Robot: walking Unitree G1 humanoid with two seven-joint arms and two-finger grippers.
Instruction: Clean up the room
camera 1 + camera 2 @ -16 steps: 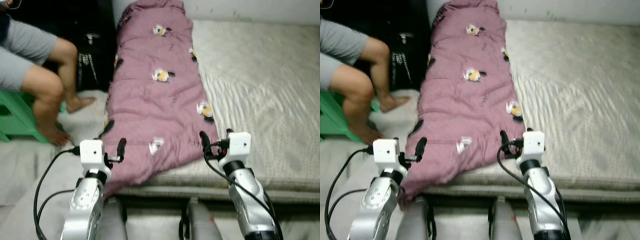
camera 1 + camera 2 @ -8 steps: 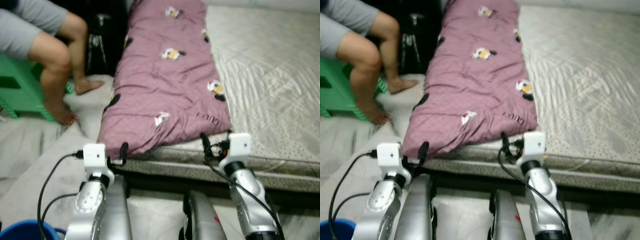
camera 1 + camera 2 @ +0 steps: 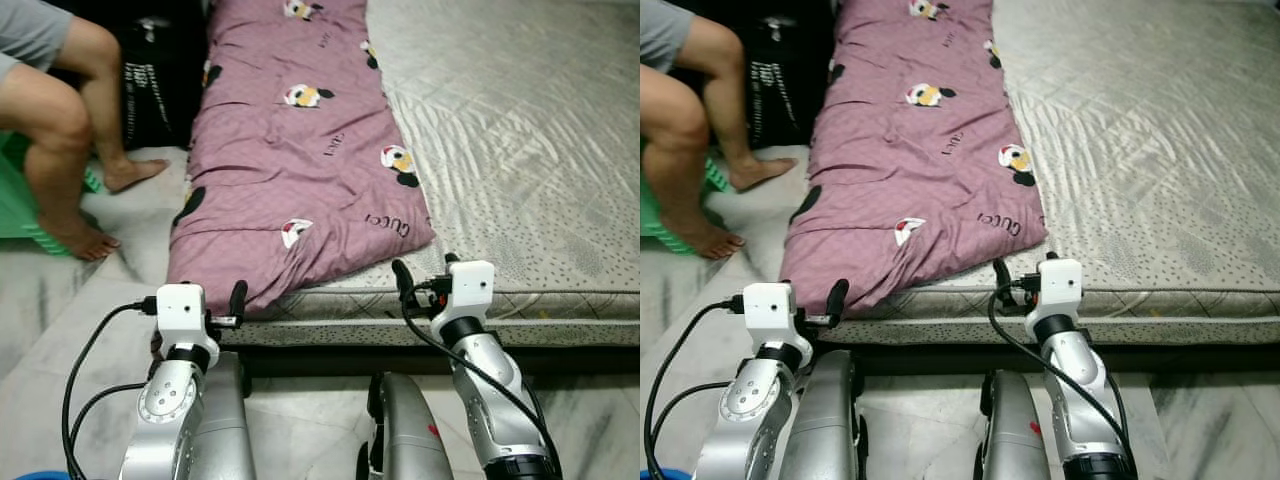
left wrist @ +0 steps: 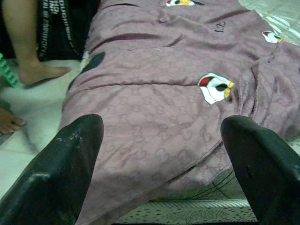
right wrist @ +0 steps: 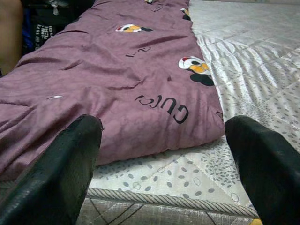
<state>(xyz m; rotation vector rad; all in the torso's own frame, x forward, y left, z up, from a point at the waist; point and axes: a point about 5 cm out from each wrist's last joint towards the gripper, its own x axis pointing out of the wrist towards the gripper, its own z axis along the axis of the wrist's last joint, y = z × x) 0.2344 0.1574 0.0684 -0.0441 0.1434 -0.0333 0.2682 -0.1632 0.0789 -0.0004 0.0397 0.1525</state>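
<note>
Reading "GUCCI" on purple quilt (image 3: 300,150) | mattress (image 3: 520,150) | both end effectors open

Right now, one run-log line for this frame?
stage: facing bed edge | purple quilt on mattress | left gripper open, empty | right gripper open, empty | person's legs at left

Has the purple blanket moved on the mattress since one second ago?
No. The purple blanket lies along the same left strip of the mattress; the shift comes from the camera.
</note>
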